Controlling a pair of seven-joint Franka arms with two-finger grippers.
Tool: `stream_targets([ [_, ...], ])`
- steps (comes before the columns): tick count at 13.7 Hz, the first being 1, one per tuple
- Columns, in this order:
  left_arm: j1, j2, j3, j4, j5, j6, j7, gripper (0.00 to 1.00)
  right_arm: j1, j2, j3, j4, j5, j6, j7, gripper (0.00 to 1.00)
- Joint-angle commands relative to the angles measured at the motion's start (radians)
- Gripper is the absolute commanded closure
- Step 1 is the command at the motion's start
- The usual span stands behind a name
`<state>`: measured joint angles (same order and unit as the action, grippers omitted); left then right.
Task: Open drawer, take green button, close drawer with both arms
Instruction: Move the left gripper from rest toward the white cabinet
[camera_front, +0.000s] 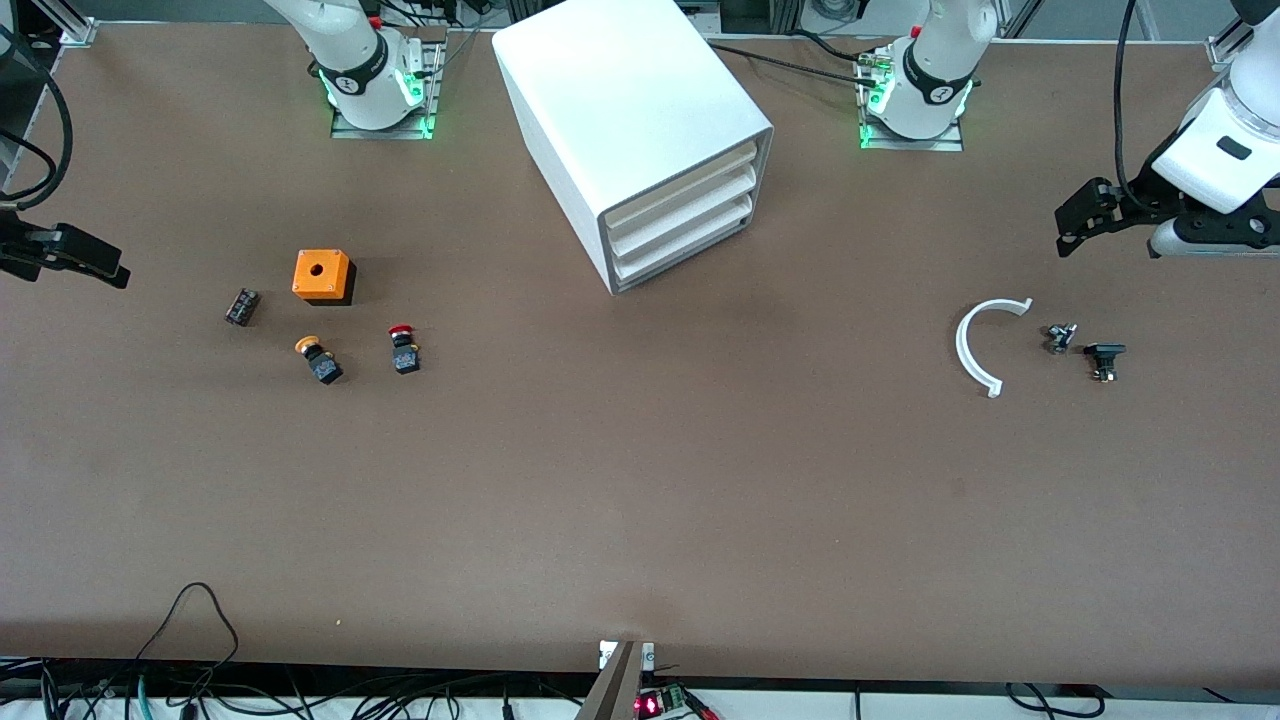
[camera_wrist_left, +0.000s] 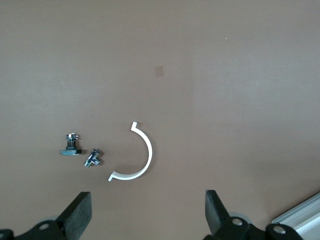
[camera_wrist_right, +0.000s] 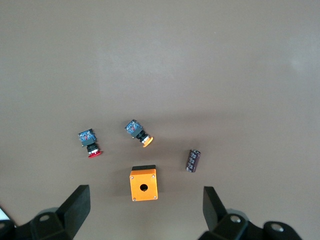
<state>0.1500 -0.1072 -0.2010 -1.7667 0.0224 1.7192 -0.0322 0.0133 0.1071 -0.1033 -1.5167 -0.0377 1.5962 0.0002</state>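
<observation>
Right hand (camera_front: 95, 265) up over the counter (camera_front: 640, 500) edge at the right arm's end, fingers (camera_wrist_right: 75, 207) apart, empty. Below it: small dark block (camera_front: 242, 306), orange box (camera_front: 322, 275), yellow-capped button (camera_front: 319, 359), red-capped button (camera_front: 403, 349). Cabinet (camera_front: 630, 120) mid-counter between the bases, all three drawers shut, bottom drawer (camera_front: 682, 256) included. No sight of green button. Toward left arm's end: white half-ring (camera_front: 978, 345), two small metal fittings (camera_front: 1060, 337). Left hand (camera_front: 1085, 215) over there, fingers (camera_wrist_left: 77, 215) apart, empty.
</observation>
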Motion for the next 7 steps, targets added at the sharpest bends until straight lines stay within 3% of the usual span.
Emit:
stream_targets([
  [1,-0.007,0.017,0.002,0.041,-0.006,-0.029,0.011,0.00,0.077,-0.038,-0.076,-0.033,0.016,-0.013,0.040,0.00],
  [7,-0.007,0.040,0.009,0.069,-0.007,-0.035,0.026,0.00,0.074,-0.046,-0.073,-0.031,0.016,-0.036,-0.002,0.00],
])
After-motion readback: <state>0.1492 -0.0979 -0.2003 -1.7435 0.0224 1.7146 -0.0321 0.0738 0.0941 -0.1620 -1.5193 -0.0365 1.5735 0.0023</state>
